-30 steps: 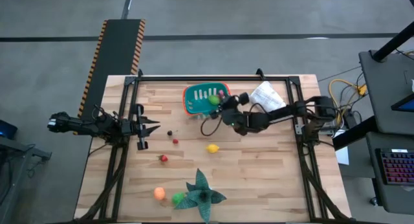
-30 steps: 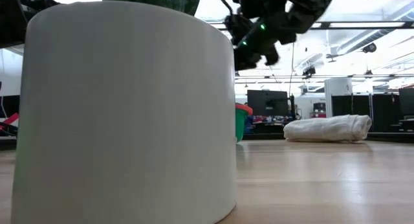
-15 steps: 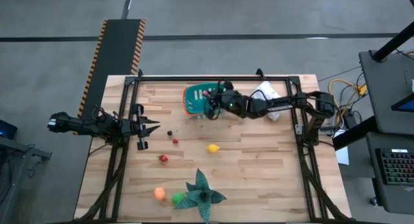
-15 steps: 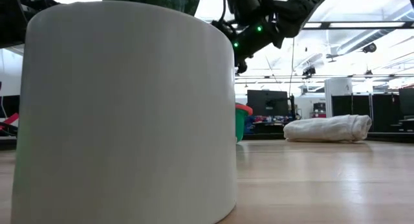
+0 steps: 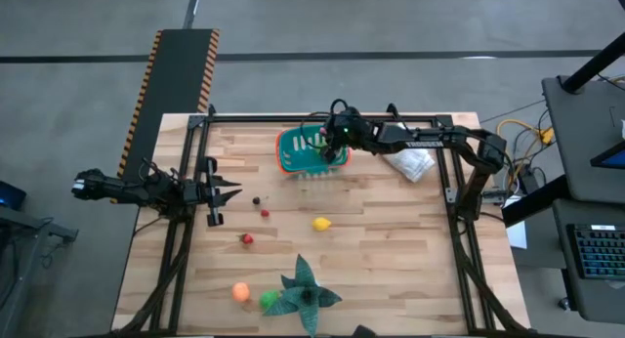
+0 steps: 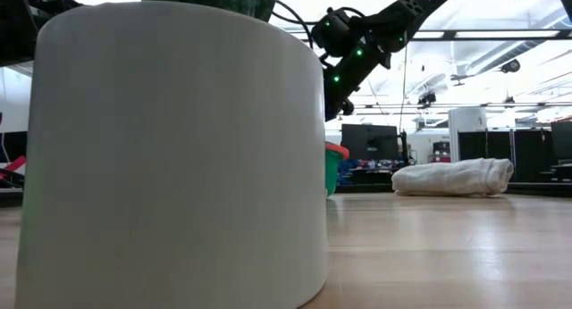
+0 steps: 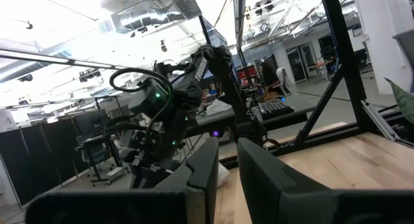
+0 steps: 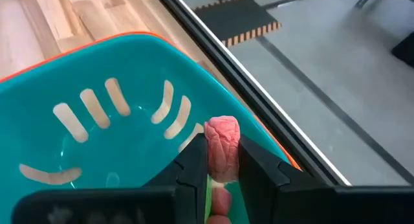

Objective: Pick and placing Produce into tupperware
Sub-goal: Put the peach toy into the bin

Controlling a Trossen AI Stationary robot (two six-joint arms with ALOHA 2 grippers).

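Note:
The teal tupperware (image 5: 303,154) with its orange-red rim stands near the table's far edge; its slotted bottom (image 8: 97,114) fills the right wrist view. My right gripper (image 5: 320,143) hangs over it, shut on a small pink, wrinkled piece of produce (image 8: 222,141). In the low view this gripper (image 6: 340,104) is a little above the tub's rim (image 6: 335,155). My left gripper (image 5: 232,190) waits shut at the table's left edge, holding nothing. Loose produce on the wood: a yellow piece (image 5: 320,223), red ones (image 5: 247,239), an orange one (image 5: 240,291). My right gripper pinches the pink piece between its two fingers, which come slanting down from the table's right. The piece's wrinkled end (image 8: 223,130) sticks out past the fingertips, and a strip of green (image 8: 208,190) shows farther back in the gap. It hangs clear above the tub's inside.
A wrinkled white cloth (image 5: 410,157) lies right of the tub, under my right arm. A dark green leafy plant (image 5: 305,291) stands at the near edge; its white pot (image 6: 170,157) blocks most of the low view. A black frame rail (image 5: 322,116) runs along the far edge.
My right arm has swung toward the table's far edge, carrying its shut gripper from the tub's near right side to above the tub's far part. The gripper has turned and now points toward the far left. Its gap looks unchanged.

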